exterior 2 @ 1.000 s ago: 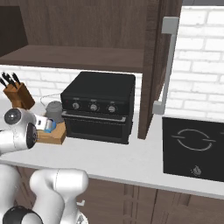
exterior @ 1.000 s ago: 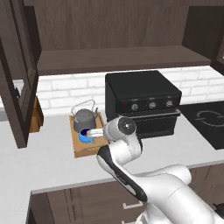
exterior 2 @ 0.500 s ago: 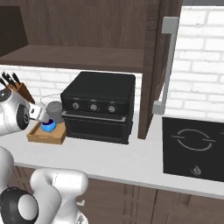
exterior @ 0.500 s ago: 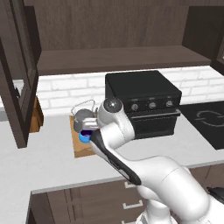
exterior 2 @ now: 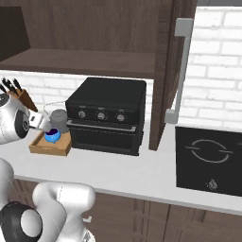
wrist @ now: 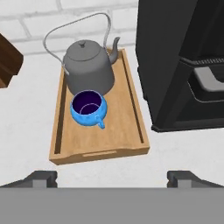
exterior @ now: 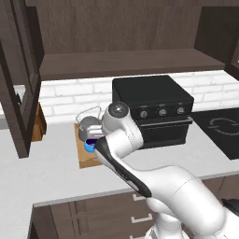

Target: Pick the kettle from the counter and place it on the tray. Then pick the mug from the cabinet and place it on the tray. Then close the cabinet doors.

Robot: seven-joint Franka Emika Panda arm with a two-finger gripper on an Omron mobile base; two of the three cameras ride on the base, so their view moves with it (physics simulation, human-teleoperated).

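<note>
The dark grey kettle [wrist: 87,65] stands at the far end of the wooden tray [wrist: 127,131] with its wire handle arched up. Just in front of the kettle, the blue mug [wrist: 89,108] sits upright in the tray. My gripper [wrist: 112,178] hovers open above the tray, holding nothing. From the right base view the gripper [exterior 2: 46,126] hangs just above the mug [exterior 2: 52,136] and beside the kettle [exterior 2: 59,116]. The cabinet [exterior: 126,63] stands with both doors open: the left door [exterior: 23,79] and the right door [exterior 2: 172,71].
A black toaster oven [exterior: 154,109] stands right beside the tray [exterior: 86,158]. A knife block [exterior 2: 21,97] is to the left of the tray at the wall. A black cooktop [exterior 2: 208,158] lies in the counter to the right. The open right door juts out over the counter.
The arm has risen above the tray, leaving the mug standing in it. The gripper stays open.
</note>
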